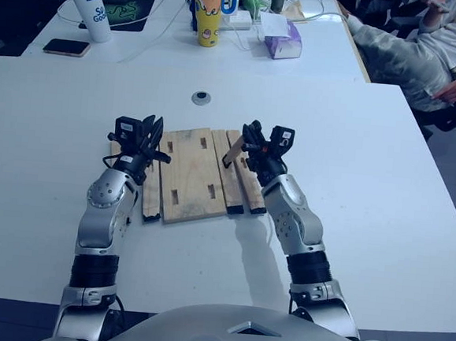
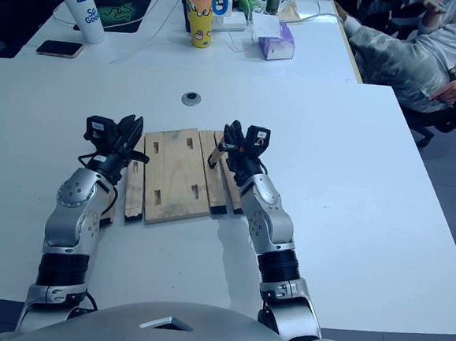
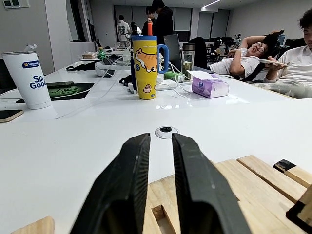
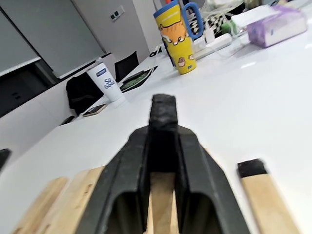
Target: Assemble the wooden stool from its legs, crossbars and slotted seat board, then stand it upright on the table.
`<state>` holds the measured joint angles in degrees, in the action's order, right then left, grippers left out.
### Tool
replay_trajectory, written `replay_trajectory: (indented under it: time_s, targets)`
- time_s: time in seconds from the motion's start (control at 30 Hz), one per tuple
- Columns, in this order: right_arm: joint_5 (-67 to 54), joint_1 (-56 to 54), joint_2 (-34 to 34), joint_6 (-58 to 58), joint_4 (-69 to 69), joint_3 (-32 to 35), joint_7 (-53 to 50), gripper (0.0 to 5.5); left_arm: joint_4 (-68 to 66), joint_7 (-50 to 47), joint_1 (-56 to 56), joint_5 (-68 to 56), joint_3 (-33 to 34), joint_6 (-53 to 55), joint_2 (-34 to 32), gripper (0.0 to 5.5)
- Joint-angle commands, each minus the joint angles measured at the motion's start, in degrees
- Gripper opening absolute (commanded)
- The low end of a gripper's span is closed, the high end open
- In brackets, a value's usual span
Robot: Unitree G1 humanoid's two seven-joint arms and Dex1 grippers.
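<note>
Nearest on the left, the left gripper hangs low over the far left corner of the seat board. Its fingers stand a narrow gap apart, with nothing between them. Below it a wooden leg lies flat along the board's left edge, its dark-capped end toward the robot and its far part hidden under the arm.

At the middle of the white table the board lies flat, with four small rectangular slots cut in it, two far and two near. Against its right edge a second leg lies flat, and a third leg lies just beside that one. Both have dark ends pointing toward the robot.

Over the far ends of these two, the right gripper pinches a short crossbar. This crossbar is tilted, with its black-capped end sticking out past the fingertips. Whether its lower end touches the pieces beneath cannot be told.

Beyond the board a round cable port sits in the tabletop. On the next table back, from left to right, are a dark phone, a white tumbler, a yellow cup with a blue handle, and a purple tissue box.
</note>
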<state>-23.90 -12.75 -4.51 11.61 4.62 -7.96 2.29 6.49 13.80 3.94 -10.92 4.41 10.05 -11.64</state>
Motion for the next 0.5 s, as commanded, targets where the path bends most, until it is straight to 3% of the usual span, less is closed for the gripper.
replay_trajectory:
  time_s: [0.03, 0.5]
  targets:
    - [5.1, 2.1, -1.6, 1.6, -0.5, -1.2, -3.3, 0.44, 0.8, -0.1, -0.4, 0.6, -0.3, 0.6, -0.1, 0.82]
    - [17.6, 8.0, 7.9, 3.6, -1.4, -3.4, -0.2, 0.44, 1.9, -1.5, -1.4, 0.8, -0.1, 0.5, 0.5, 0.82]
